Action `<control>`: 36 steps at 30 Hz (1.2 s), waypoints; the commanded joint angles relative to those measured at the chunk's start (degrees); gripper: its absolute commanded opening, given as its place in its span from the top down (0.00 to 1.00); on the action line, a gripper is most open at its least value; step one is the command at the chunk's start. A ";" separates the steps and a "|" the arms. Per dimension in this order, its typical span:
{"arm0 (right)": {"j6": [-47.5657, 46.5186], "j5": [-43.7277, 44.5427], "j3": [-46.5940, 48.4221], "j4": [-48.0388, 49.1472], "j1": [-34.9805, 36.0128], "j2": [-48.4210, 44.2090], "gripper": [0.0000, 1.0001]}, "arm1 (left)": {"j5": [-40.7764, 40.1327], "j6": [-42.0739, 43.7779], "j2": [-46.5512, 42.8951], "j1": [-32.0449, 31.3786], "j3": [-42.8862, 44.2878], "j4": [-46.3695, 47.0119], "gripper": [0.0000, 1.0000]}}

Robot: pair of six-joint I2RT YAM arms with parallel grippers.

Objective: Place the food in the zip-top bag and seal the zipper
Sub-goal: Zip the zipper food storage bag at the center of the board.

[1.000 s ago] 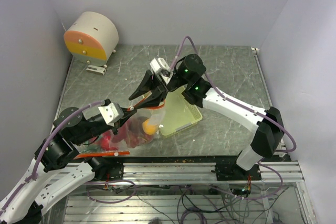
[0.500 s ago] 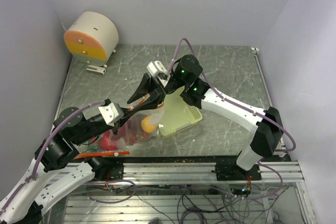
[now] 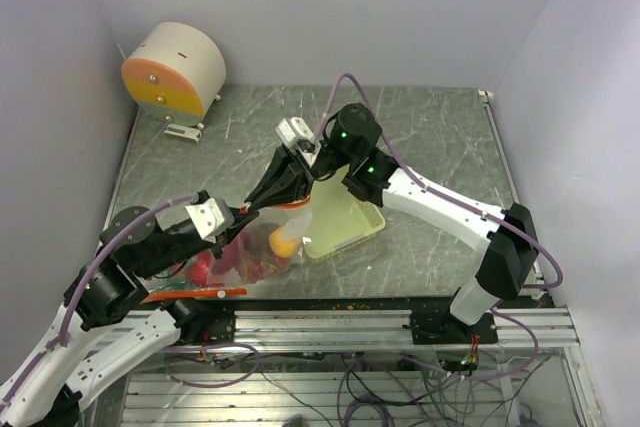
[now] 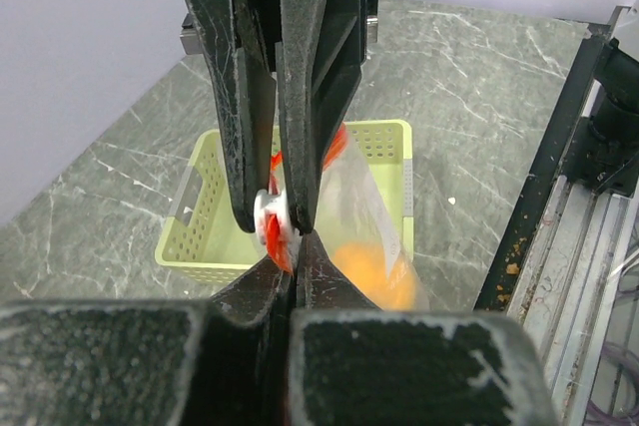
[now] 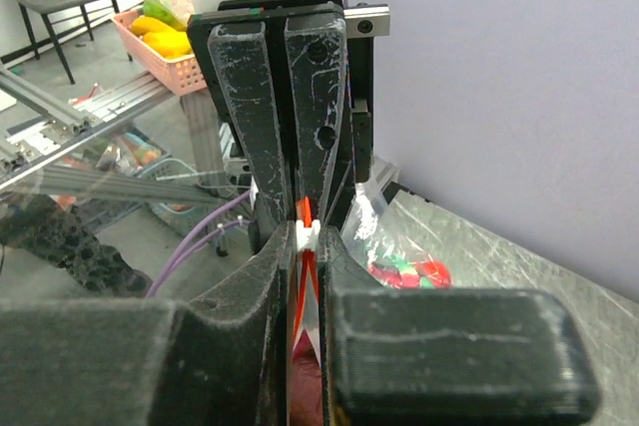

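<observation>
We see the grey stone table point(image 3: 430, 127) filling the middle of the top view, with both arms reaching toward its centre-left. The zip-top bag point(image 3: 262, 259) hangs there between them, its lower part resting on the table just left of the pale green tray point(image 3: 350, 212).

The left gripper point(image 3: 250, 209) comes up from the lower left. Its fingers are pressed together on the bag's red zipper strip point(image 4: 337, 145), with only the strip between them. The right gripper point(image 3: 270, 195) reaches down from the upper right and meets it almost tip to tip. Its fingers are nearly closed, pinching the white slider point(image 4: 268, 216) on that same strip.

The food is inside the bag. An orange point(image 3: 285, 244) sits at the right side, against the tray's edge. Red pieces point(image 3: 205, 269) lie at the bag's lower left end, beneath the left arm. In the right wrist view, red-and-green fruit point(image 5: 404, 271) shows through the clear plastic at centre right.
</observation>
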 commanded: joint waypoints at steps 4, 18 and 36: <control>-1.47 0.89 -0.44 -2.61 -1.77 0.26 1.00 | -1.46 0.24 -3.97 -0.05 2.60 2.04 0.93; 0.86 -1.78 -4.51 0.07 -8.51 0.93 1.00 | -2.43 0.97 -5.58 -0.02 6.73 -1.75 0.93; -2.60 -4.65 -8.28 -1.91 -16.06 1.68 1.00 | -6.71 2.47 -7.52 -1.01 11.05 -6.24 0.93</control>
